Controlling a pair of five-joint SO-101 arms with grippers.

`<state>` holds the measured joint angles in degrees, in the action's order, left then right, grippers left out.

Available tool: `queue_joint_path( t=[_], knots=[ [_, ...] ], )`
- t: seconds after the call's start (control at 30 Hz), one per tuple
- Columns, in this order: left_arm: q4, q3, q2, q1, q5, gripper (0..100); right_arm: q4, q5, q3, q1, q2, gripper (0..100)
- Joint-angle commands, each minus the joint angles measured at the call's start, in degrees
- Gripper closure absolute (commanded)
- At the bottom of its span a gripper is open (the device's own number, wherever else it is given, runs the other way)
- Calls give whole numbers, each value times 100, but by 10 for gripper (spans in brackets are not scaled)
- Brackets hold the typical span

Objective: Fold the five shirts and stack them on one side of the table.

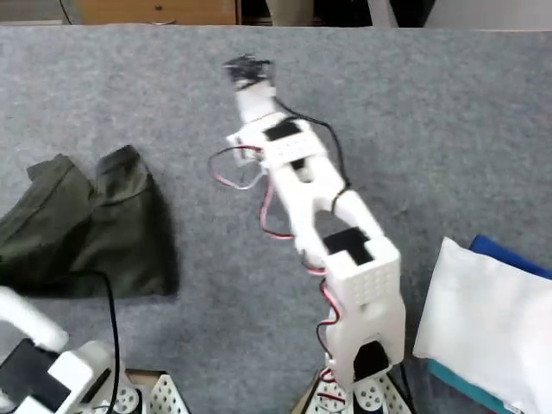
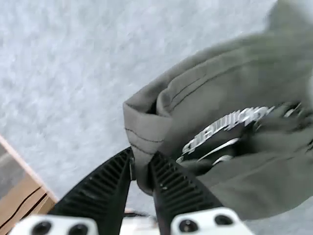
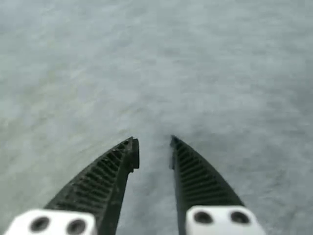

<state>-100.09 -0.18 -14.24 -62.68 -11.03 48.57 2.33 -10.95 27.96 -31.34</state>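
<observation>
A dark olive shirt (image 1: 86,224) lies crumpled on the left of the grey table (image 1: 431,129). In the left wrist view my left gripper (image 2: 142,159) is shut on a folded edge of this shirt (image 2: 230,98), whose white print faces the camera. The left arm's white base (image 1: 52,371) sits at the near left corner. My right gripper (image 1: 246,67) is stretched out toward the far middle of the table. It hangs over bare grey cloth, fingers a little apart and holding nothing (image 3: 154,142).
A folded white shirt (image 1: 492,319) lies on top of a blue one (image 1: 509,254) at the right edge. Wooden furniture (image 1: 155,10) stands beyond the far edge. A bare stretch of grey cloth (image 1: 216,285) separates the olive shirt from the right arm.
</observation>
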Motion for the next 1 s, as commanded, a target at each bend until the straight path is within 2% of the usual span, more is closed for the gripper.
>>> queue_joint_path(
  t=[0.0, 0.1, 0.23, 0.37, 0.53, 0.73, 0.8, 0.9, 0.97],
  knots=[
    [0, 369, -198, -730, -730, 981, 1688, -246, -1297, 760, 418, 843],
    [378, 809, -242, -1187, -1257, 981, 2426, -396, -2044, 1314, 207, 842],
    [782, 1310, -259, -1591, -1679, 981, 2813, -422, -2862, 1930, -558, 832],
    [967, 1802, -251, -1749, -2154, 981, 3147, -360, -3908, 2580, -1552, 814],
    [1116, 2224, -251, -1758, -2242, 981, 3411, -149, -5701, 3125, -2703, 800],
    [1547, 2391, -259, -2013, -2286, 981, 3464, -167, -6791, 3125, -4013, 807],
    [1653, 2391, -259, -2092, -2365, 981, 3552, -132, -6985, 2958, -4312, 852],
    [1793, 2391, -259, -2198, -2365, 981, 4018, -132, -7512, 2747, -4400, 998],
    [1855, 2391, -215, -2189, -2356, 981, 4396, -141, -7899, 2633, -4382, 970]
  ],
)
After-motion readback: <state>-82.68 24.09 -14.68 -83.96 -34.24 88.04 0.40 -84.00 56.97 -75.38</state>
